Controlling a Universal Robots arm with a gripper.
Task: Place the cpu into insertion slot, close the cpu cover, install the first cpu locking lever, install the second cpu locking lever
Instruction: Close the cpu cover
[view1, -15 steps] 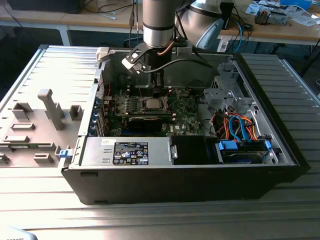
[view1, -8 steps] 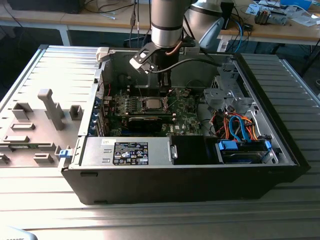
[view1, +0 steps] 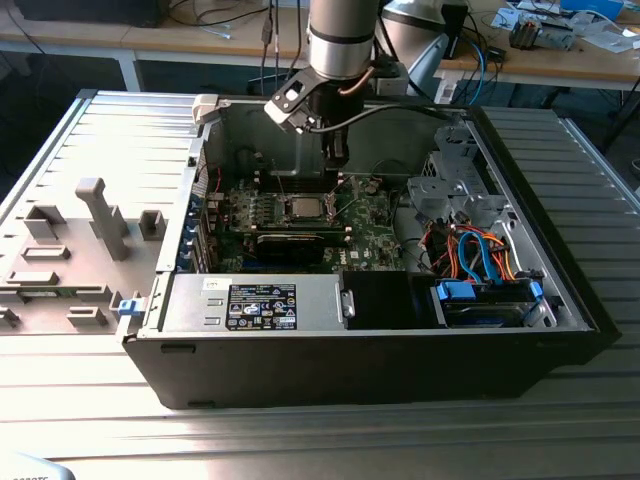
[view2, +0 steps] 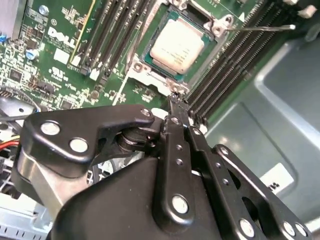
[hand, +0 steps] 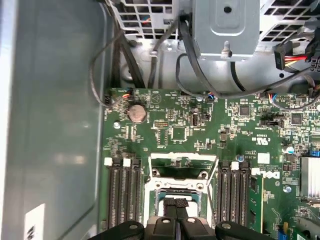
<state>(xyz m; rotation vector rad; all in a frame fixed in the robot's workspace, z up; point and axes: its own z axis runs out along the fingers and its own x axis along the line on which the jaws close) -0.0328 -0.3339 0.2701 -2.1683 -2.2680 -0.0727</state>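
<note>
On desk, open PC case: cpu lies flat in socket, just below hand tips. Hand's fingers pressed together, nothing seen btwn them. Just beyond hand, cpu cover stands raised, not yet shut.

Open computer case, green motherboard, power supply, orange cables

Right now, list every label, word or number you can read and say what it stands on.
Black label on the long silver power supply box: print too small to read.
Large white lettering on the green motherboard: a maker's mark, left unquoted.
White sticker on the grey case wall: cut off, unreadable.
</note>
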